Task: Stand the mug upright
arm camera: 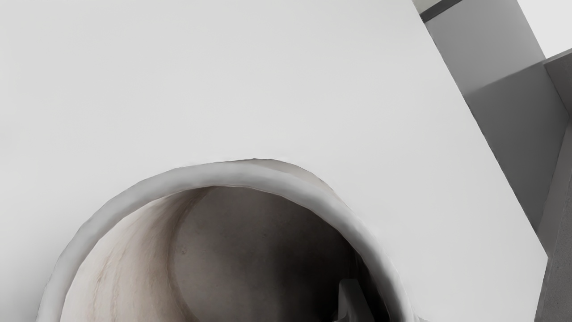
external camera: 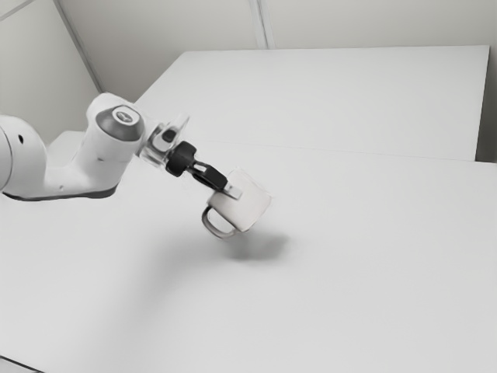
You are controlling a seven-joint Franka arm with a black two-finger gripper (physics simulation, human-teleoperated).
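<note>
White nearly everywhere: looks across a broad bench (external camera: pixel 373 272), backed in the exterior view by a large white slab (external camera: pixel 334 93) and pale walls (external camera: pixel 35 47). Holds the off-white mug (external camera: pixel 248 210) up above the bench, tilted, over a soft grey shadow (external camera: pixel 265 249). Clamped with the jaws (external camera: pixel 233 191) on the mug's side wall, near its open end. Points that open end back toward the arm (external camera: pixel 101 163). Carries the handle (external camera: pixel 206 222) low, on the side toward the bench and the exterior view's left, so comes nearer the bench there than with most of the mug's body.

Bears a small round emblem (external camera: pixel 124 116) on the arm's joint cap, too small to read for certain.

Gives, in the exterior view, the mug's outer side, handle and shadow. Looks, in the wrist view, past the thick grey rim (arm camera: pixel 223 173) down to the shaded inner base (arm camera: pixel 250 237), with one fingertip (arm camera: pixel 351 297) inside the mug, close beside the wall. Takes in, past the bench's edge in that same view, grey panels (arm camera: pixel 487 53) and a darker, rougher surface (arm camera: pixel 552 277).
</note>
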